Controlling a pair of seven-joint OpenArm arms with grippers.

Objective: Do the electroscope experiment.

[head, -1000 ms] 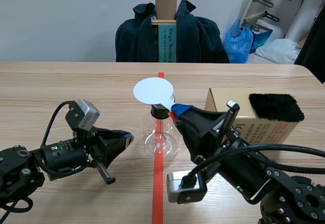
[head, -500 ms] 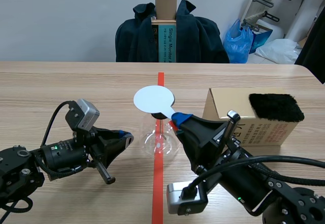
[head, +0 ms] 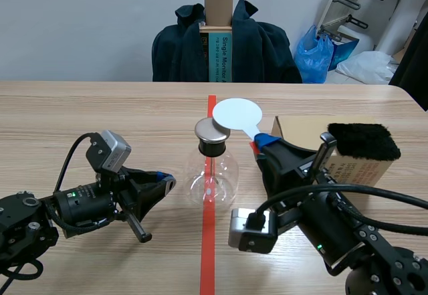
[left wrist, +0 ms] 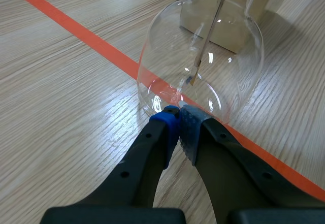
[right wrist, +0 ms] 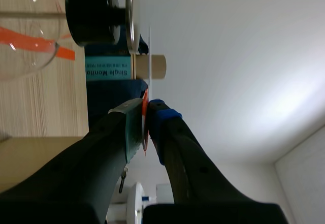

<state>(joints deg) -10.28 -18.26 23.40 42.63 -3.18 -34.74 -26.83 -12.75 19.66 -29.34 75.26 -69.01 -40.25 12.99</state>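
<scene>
Gripping the handle of a white paddle (head: 237,114) in the right gripper (head: 263,142), jaws pinched on it, its disc raised just beside the metal cap (head: 212,130) of the glass flask (head: 212,178) on the red tape line (head: 208,255). Resting the left gripper (head: 167,180) low over the table (head: 80,121), jaws closed on nothing, tips just left of the flask's base

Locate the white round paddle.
Scene view: the white round paddle is held aloft in the right tool, just right of the silver cap on the clear glass flask.
</scene>
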